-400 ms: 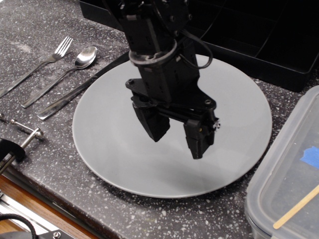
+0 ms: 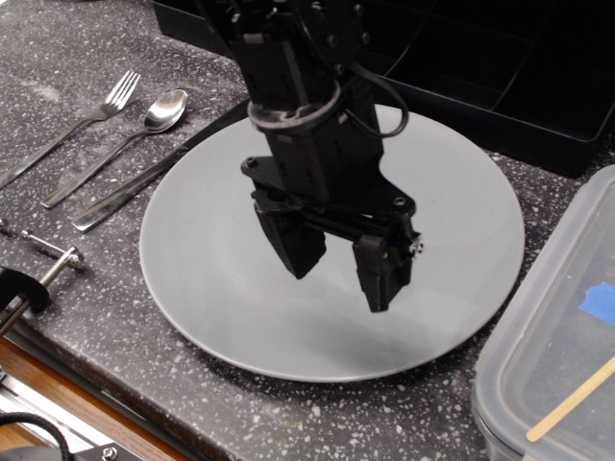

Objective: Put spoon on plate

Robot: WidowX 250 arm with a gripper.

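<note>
Spoon (image 2: 115, 144) — polished metal, oval bowl, long thin handle; lies on counter (image 2: 96, 279) left of plate (image 2: 461, 221), between fork (image 2: 72, 130) and knife (image 2: 130, 192). Likely light, rigid, slippery, low-lying. Best hold, I judge: mid-handle, pinched across narrow width. My gripper (image 2: 336, 264) hangs over plate, jaws parted, holding nothing — spoon well apart.

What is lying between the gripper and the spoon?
In the only view, the knife lies between the open gripper and the spoon, together with the left part of the grey plate. Nothing else is there.
</note>
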